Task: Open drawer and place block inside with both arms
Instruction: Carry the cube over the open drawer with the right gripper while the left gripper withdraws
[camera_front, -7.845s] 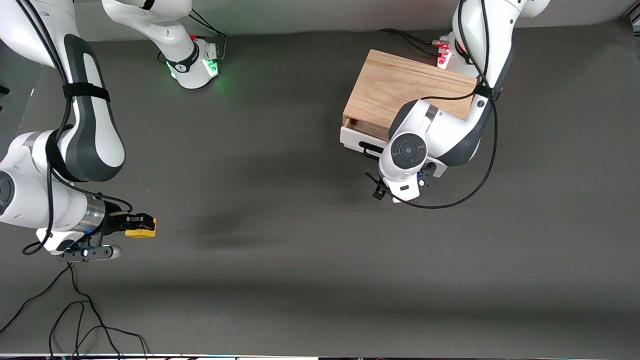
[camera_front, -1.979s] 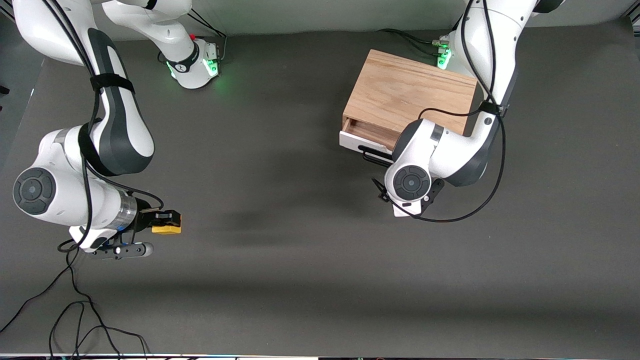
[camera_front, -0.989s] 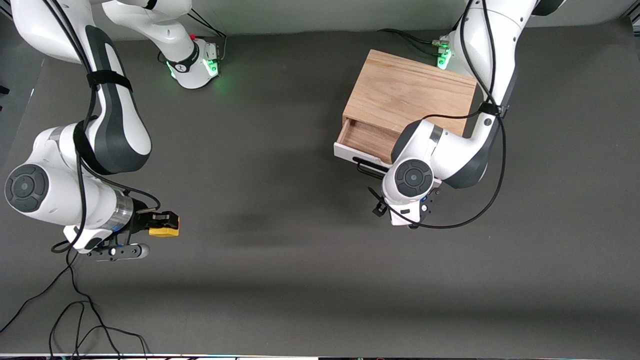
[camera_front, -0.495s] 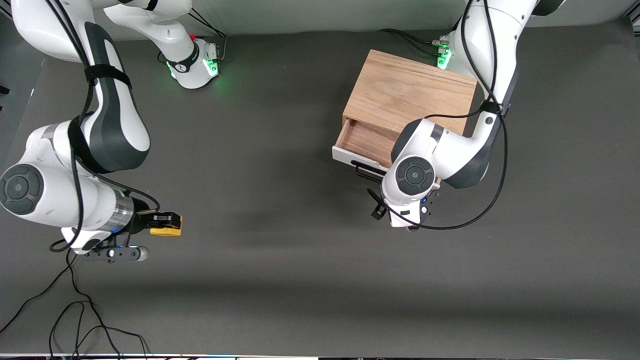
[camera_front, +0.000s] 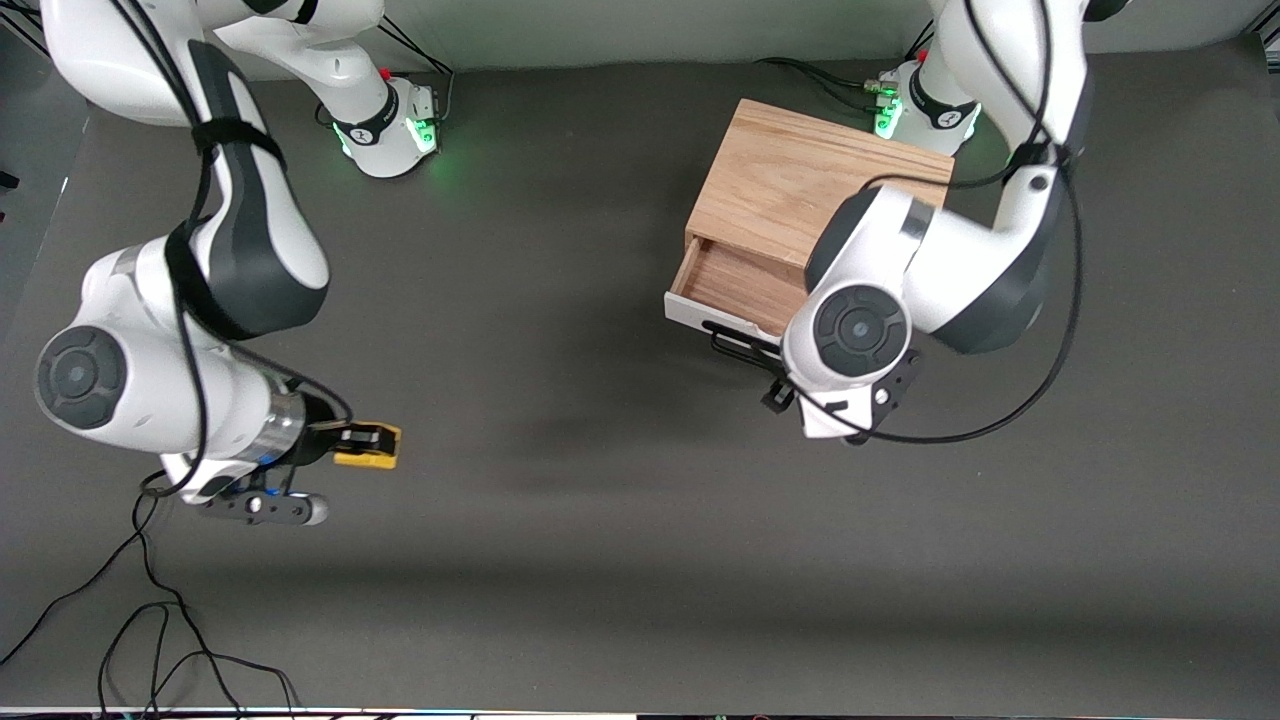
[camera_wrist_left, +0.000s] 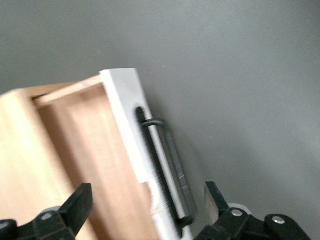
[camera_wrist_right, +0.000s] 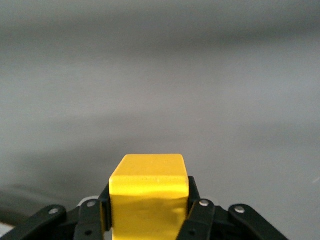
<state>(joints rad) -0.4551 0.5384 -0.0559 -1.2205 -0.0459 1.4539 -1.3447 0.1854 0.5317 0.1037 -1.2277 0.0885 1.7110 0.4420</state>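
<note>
Drawer part-way out, its visible floor bare; block clamped in the right gripper over the table.

The drawer (camera_front: 735, 290) stands pulled partly out of the wooden box (camera_front: 800, 190) at the left arm's end of the table (camera_front: 600, 560); the stretch of light wood floor that shows holds nothing, and the rest is hidden under the left arm. Its white front panel carries the black bar handle (camera_wrist_left: 167, 170). The left gripper (camera_wrist_left: 147, 202) hangs above that front panel with its jaws spread wide, one finger to each side of the handle and touching neither it nor the panel. The right gripper (camera_front: 352, 442) is over bare table toward the right arm's end, well apart from the box, its jaws clenched on the yellow block (camera_wrist_right: 148, 192).
</note>
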